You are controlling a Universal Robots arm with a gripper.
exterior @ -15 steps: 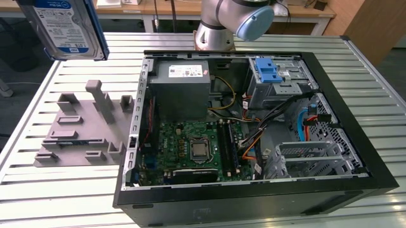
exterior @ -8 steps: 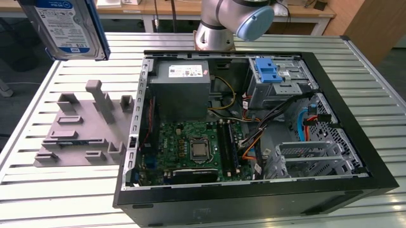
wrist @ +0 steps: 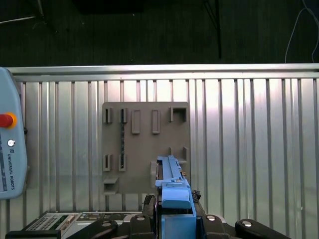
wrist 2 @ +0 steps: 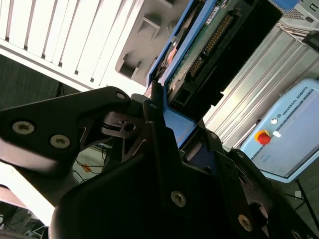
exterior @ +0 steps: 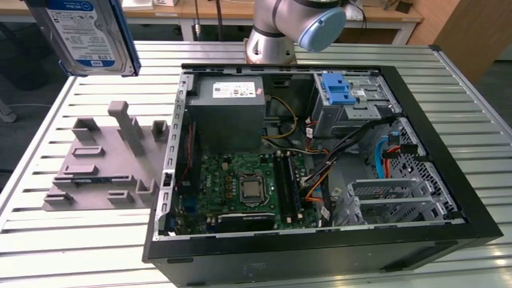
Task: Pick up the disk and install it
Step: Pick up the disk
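Observation:
The disk (exterior: 88,36), a silver hard drive with a blue-and-white label in a blue bracket, hangs high in the air at the exterior view's upper left, above the grey holder plate (exterior: 104,162). In the second wrist view the gripper (wrist 2: 164,109) is shut on the blue-framed end of the disk (wrist 2: 209,45), whose green circuit board side and connector face the camera. In the first wrist view the disk (wrist: 172,181) shows edge-on as a blue bracket rising from the gripper (wrist: 174,219), over the grey holder plate (wrist: 144,144).
The open computer case (exterior: 448,174) lies on the slatted metal table (exterior: 48,240). Inside are a grey power supply box (exterior: 228,114), a motherboard (exterior: 248,186) and a drive cage with a blue latch (exterior: 340,90). The arm's base (exterior: 276,36) stands behind the case. A teach pendant (wrist: 7,144) rests on the table.

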